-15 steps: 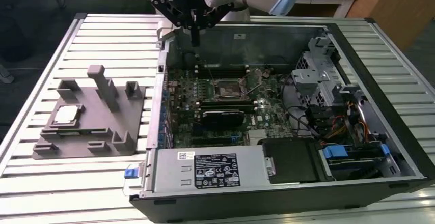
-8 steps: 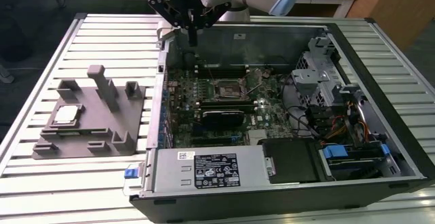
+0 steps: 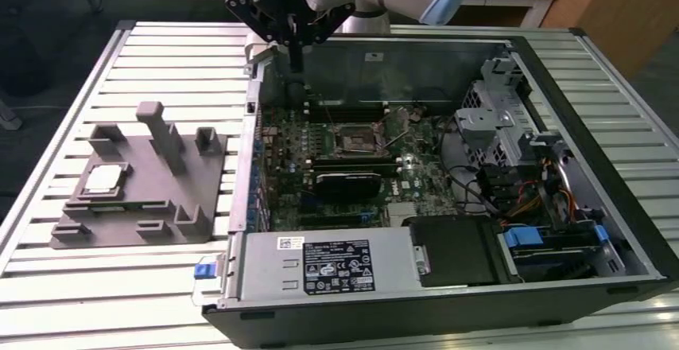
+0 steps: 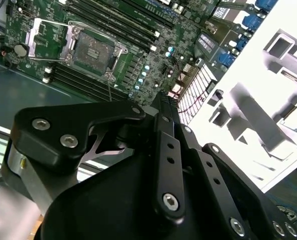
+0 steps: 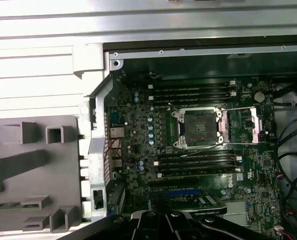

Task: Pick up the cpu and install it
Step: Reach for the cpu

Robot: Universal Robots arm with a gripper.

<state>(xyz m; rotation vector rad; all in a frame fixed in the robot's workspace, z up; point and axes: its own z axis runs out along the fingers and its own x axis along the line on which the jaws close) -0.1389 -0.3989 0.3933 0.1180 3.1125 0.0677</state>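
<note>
The cpu [image 3: 104,178], a small pale silver square, lies in a recess of the grey fixture [image 3: 159,203] at the exterior view's left, beside the open computer case. Its corner shows in the second wrist view as cpu [image 4: 296,112]. The black motherboard socket [image 3: 355,137] stands uncovered, with its metal load plate swung aside in both wrist views: socket [image 5: 200,129], socket [image 4: 91,50]. My gripper [image 3: 296,65] hangs above the case's back left corner, well apart from the cpu. Its fingers meet at one narrow tip, gripper [image 4: 164,98], shut with nothing in it.
The case [image 3: 594,71] lies on its side on a slatted metal table [image 3: 159,56]. Inside are memory slots [image 5: 193,92], a black heatsink block [image 3: 346,183], a power supply [image 3: 329,266], drive cages [image 3: 498,103] and loose cables [image 3: 530,199]. The fixture has upright posts [image 3: 159,131].
</note>
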